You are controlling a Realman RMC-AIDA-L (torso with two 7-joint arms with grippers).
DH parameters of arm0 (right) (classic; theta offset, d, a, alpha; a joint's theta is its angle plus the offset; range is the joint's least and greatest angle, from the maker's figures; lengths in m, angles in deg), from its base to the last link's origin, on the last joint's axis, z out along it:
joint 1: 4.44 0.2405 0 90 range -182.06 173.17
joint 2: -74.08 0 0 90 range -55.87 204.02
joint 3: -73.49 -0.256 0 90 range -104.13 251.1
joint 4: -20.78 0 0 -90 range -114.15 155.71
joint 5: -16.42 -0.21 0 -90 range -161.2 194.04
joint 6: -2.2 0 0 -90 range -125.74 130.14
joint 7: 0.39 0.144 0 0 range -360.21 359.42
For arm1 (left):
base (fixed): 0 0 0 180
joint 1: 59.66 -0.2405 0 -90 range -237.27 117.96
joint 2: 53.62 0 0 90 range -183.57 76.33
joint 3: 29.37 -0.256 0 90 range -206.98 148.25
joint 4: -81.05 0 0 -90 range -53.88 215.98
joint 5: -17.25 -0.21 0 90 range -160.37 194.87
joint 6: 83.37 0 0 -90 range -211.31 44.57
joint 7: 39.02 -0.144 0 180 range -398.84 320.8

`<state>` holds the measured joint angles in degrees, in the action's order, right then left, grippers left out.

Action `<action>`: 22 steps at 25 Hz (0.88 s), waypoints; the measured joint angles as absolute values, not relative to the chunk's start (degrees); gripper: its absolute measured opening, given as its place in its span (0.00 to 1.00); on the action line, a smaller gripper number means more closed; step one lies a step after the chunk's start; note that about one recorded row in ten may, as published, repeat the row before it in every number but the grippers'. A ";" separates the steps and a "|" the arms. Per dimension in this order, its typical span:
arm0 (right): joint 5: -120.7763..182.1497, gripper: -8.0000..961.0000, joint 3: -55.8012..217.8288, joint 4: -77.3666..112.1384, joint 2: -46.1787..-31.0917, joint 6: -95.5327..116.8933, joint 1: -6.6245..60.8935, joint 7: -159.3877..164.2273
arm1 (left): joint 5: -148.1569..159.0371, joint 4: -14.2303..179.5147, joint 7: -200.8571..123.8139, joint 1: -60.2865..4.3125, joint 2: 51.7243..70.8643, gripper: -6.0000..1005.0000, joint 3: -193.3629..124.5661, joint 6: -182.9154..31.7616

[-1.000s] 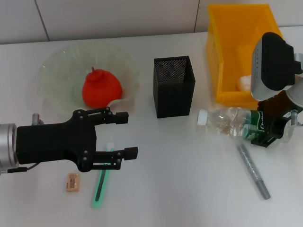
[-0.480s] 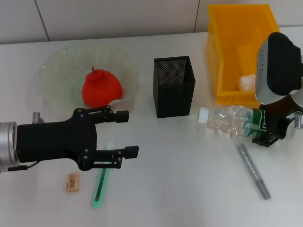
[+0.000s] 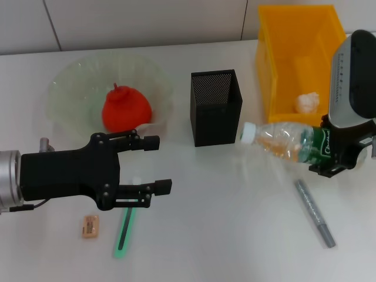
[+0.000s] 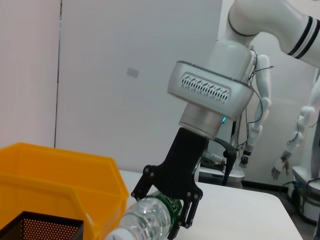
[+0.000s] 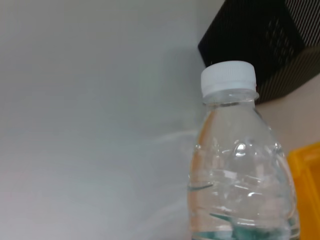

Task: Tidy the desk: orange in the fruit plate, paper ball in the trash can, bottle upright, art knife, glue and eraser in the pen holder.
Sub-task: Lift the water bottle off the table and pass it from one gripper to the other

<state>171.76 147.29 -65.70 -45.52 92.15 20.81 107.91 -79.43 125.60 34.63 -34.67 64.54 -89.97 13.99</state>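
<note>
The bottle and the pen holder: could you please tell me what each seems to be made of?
The bottle, held in the right pincer, looks like clear, glossy thin plastic with a white cap: the table shows through. The pen holder looks like matte black mesh, probably metal: fine perforations cover its walls.

Fruit plate [image 3: 70, 88] far left on desk [image 3: 235, 223], orange [image 3: 126, 110] in it. Pen holder [image 3: 215, 107] centre, trash can [image 3: 296, 59] to its right, paper ball [image 3: 307, 103] inside. Bottle [image 3: 282, 141] tilted between pen holder and right gripper [image 3: 333, 163], cap toward the holder. Grey stick [image 3: 315, 212] in front of bottle. Left gripper [image 3: 154, 165] front left, above art knife; eraser [image 3: 90, 226] left of art knife.
</note>
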 joint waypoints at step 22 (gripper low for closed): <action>146.61 0.75 145.54 -86.13 -45.54 90.38 7.69 107.74 | -73.87 125.70 33.30 -36.47 64.67 0.81 -86.93 14.06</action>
